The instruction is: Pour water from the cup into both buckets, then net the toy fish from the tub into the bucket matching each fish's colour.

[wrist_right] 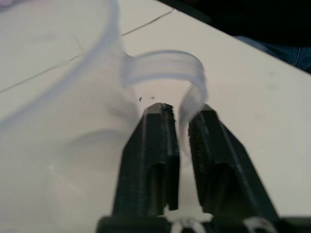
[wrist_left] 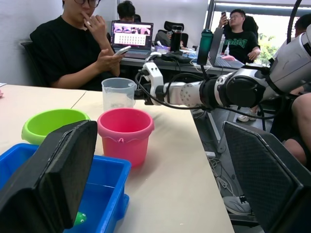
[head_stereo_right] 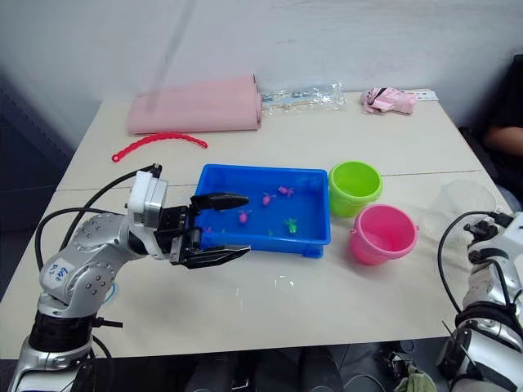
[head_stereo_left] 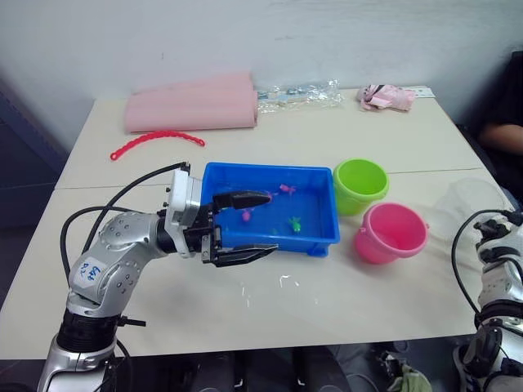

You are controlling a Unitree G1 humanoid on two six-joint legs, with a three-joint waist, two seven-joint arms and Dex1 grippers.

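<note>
Cup (wrist_right: pixel 73 97): my right end effector (wrist_right: pixel 181 112) grips its handle.
Left end effector (head_stereo_left: pixel 253 225): fingers spread wide over the tub (head_stereo_left: pixel 319 245) corner.

Looks like an office: past the open left gripper (wrist_left: pixel 160 179), people (wrist_left: pixel 77 48) sit at desks with a laptop (wrist_left: pixel 130 35).

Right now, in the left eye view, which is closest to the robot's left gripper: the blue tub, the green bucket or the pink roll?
From the left gripper:
1. Blue tub, right under its fingers.
2. Green bucket, beyond the tub's far right corner.
3. Pink roll, at the table's back edge.
</note>
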